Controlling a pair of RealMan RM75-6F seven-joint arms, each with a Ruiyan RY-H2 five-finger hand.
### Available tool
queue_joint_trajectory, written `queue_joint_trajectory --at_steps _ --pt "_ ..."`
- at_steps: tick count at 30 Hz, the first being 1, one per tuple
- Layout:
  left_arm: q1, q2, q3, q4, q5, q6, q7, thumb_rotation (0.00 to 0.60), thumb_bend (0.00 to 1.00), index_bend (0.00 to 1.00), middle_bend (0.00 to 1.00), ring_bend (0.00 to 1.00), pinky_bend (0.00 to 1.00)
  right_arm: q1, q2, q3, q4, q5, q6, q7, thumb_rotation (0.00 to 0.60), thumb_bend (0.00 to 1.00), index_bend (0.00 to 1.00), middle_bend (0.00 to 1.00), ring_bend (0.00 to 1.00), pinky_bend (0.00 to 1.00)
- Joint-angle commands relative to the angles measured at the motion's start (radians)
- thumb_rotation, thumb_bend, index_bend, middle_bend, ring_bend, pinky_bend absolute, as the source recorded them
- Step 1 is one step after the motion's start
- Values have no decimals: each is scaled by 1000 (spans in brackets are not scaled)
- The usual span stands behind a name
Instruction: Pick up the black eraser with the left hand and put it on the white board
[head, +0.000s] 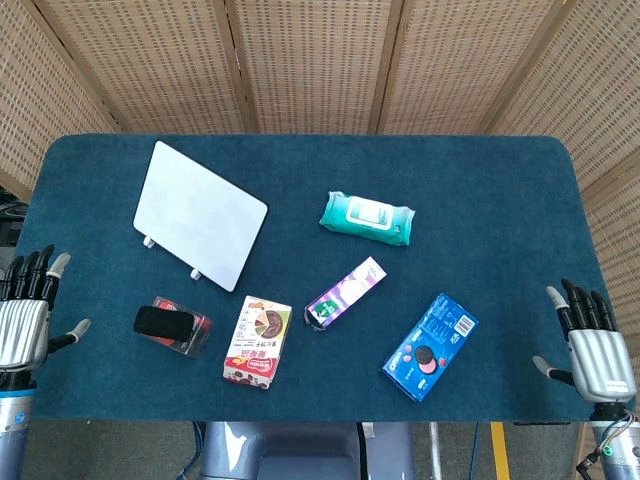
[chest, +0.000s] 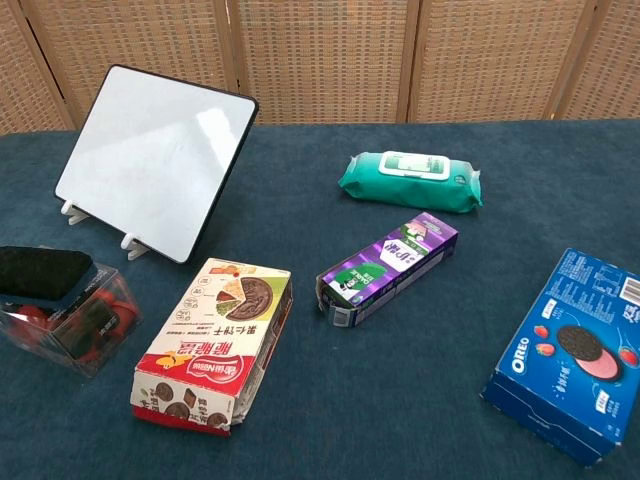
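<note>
The black eraser (head: 165, 321) (chest: 40, 272) lies on top of a clear plastic box (head: 184, 331) (chest: 70, 320) with red contents, at the front left of the table. Behind it the white board (head: 198, 213) (chest: 152, 158) leans tilted on small white feet. My left hand (head: 27, 318) hangs open at the table's left edge, well left of the eraser, fingers spread and pointing away. At the table's front right corner my right hand (head: 592, 345) is likewise open and holds nothing. Neither hand appears in the chest view.
A red-and-white biscuit box (head: 258, 342) (chest: 216, 342) lies right of the eraser. Further right are a purple carton (head: 345, 293) (chest: 389, 266), a blue Oreo box (head: 430, 346) (chest: 572, 352) and a green wet-wipes pack (head: 367, 218) (chest: 411, 181). The blue table (head: 480, 190) is backed by wicker screens.
</note>
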Motion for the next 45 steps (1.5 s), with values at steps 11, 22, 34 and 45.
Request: queue_joint_trajectory --at_steps 11,22,34,45 --pt "62 129 51 -70 17 -106 -40 600 155 0 0 0 0 -1 -2 0 1 0 1 -3 600 28 25 0 0 0" --pt "59 127 54 -65 21 -111 -44 600 155 0 0 0 0 0 -7 -5 -2 -7 -1 -20 600 26 25 0 0 0" --pt "59 125 55 -65 23 -111 -40 600 155 0 0 0 0 -1 -3 -2 1 -3 1 -8 600 28 25 0 0 0" --pt "55 114 55 -54 53 -93 -64 600 155 1 0 0 0 2 -7 -2 -3 2 -6 -18 600 28 25 0 0 0"
